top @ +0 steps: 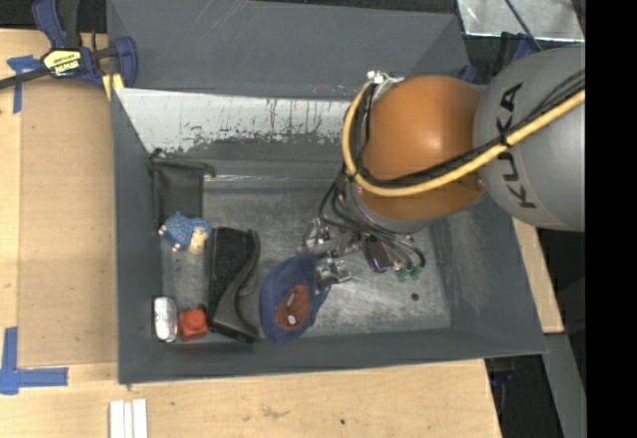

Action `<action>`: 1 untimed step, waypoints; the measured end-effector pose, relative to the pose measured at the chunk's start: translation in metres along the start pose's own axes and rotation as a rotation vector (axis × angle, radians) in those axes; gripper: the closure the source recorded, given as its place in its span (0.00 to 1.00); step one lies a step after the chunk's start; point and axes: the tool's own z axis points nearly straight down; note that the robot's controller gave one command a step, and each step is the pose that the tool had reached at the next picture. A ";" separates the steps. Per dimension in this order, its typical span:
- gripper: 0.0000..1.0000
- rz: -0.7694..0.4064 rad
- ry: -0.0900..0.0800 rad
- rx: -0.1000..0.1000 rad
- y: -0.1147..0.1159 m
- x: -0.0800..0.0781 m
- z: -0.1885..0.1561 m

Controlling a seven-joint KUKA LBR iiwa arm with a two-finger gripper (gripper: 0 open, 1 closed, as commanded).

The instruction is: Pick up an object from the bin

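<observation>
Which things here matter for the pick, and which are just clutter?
Job: gripper; blue round thing with brown patch, nearest it, front middle; bin.
Lying about, left side: black curved piece; blue toy; black block; red piece; white cylinder.

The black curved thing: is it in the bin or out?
In: the black curved thing lies on the bin floor beside the blue round thing, left of the gripper.
</observation>
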 end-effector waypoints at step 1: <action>1.00 -0.488 -0.001 0.001 -0.038 -0.002 -0.096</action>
